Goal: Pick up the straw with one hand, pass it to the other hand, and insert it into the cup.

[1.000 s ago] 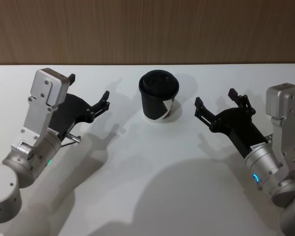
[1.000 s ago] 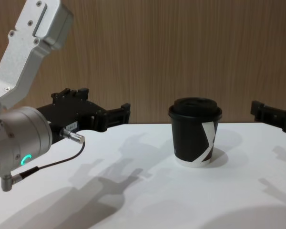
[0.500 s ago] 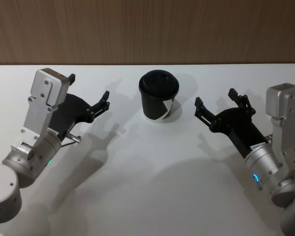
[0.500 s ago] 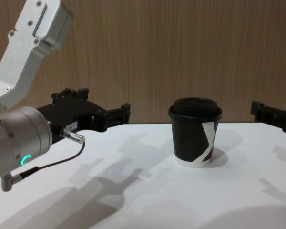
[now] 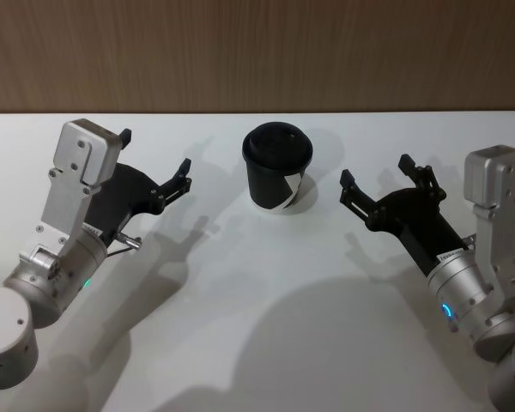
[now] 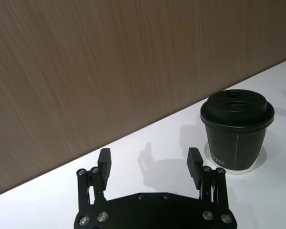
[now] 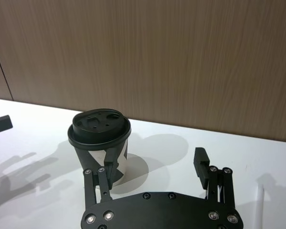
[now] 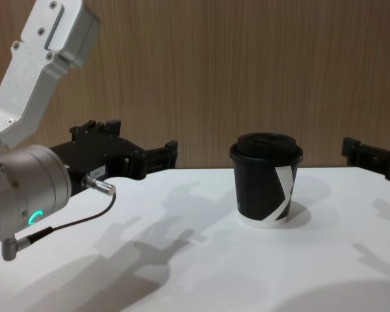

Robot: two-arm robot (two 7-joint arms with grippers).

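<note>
Left gripper [image 5: 154, 152]: fingers spread wide, empty, over the table's left side, pointing toward the cup.
Cup [image 5: 277, 172]: upright, lid on, at the far middle of the table, between both grippers and touching neither.
Right gripper [image 5: 376, 172]: fingers spread wide, empty, right of the cup.
Table [image 5: 266, 326]: plain white, crossed by soft shadows.
Wall [image 5: 257, 51]: brown wood-grain panel along the table's far edge.
Thin pale streak [image 7: 262, 193]: on the table by the right gripper, possibly the straw; too faint to tell.
</note>
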